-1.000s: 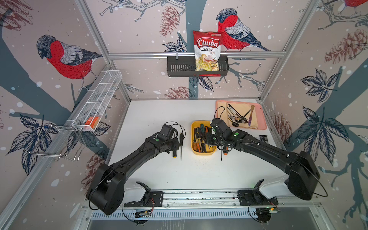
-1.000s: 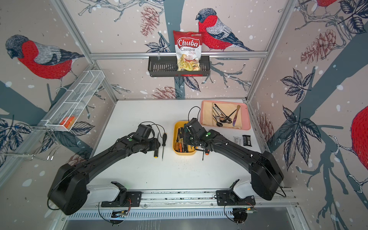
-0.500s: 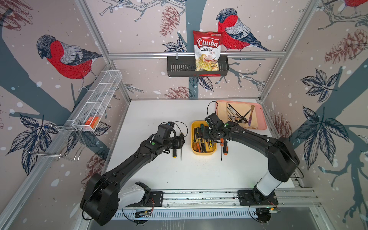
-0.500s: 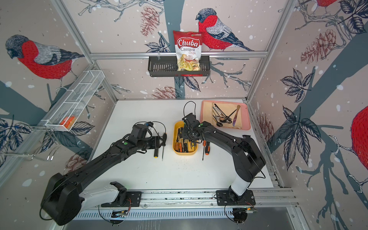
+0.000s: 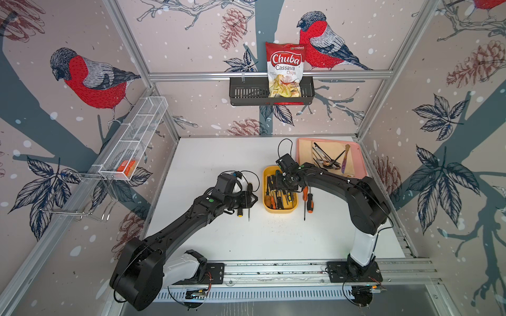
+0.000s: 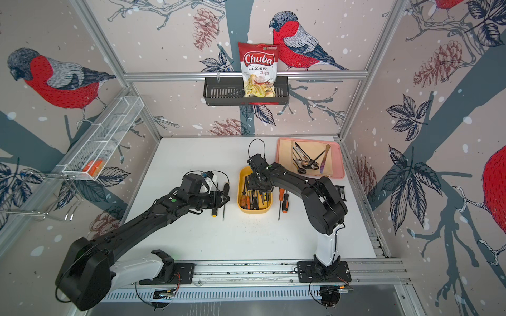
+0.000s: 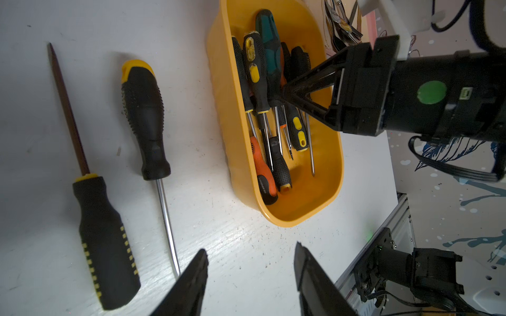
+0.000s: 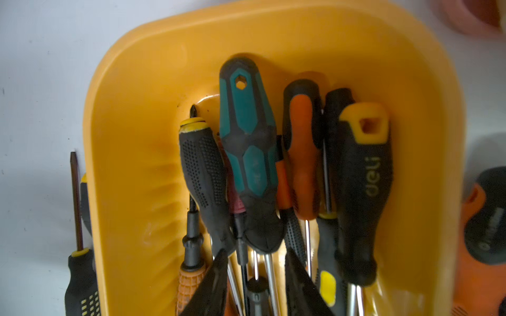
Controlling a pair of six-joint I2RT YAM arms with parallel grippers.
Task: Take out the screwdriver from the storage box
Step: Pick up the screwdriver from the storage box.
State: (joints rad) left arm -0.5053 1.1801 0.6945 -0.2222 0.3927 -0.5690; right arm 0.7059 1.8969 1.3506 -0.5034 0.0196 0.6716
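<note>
1. The right arm [image 5: 328, 180] has come down lower over the box [image 5: 280, 210], elbow raised; the left arm [image 5: 186, 221] has barely shifted.
2. Two black-yellow screwdrivers [image 7: 145, 117] lie on the table just left of the box and two black-orange screwdrivers [image 5: 309, 202] just right, all roughly parallel to it.
3. A pink tray [image 5: 361, 161] of cutlery sits at upper right; a basket [image 5: 246, 93] with a chips bag [image 5: 284, 71] hangs at top centre.
4. The box stands just right of centre in both top views, its long axis running up and down the frame.
5. The teal screwdriver [image 8: 246, 153] lies on top of the pile inside, along the box's length, handle toward the upper end, shaft toward the lower.
6. A black-yellow handle [image 8: 202, 169] presses against one side of it and an orange handle [image 8: 301, 153] crowds the other; more shafts lie beneath.
7. The right gripper [image 8: 256, 253] reaches into the box, jaws narrowed, one finger on each side of the teal handle's lower end. Whether they pinch it I cannot tell.
8. The left gripper [image 7: 250, 254] hangs over the table left of the box, jaws part open, holding nothing.
</note>
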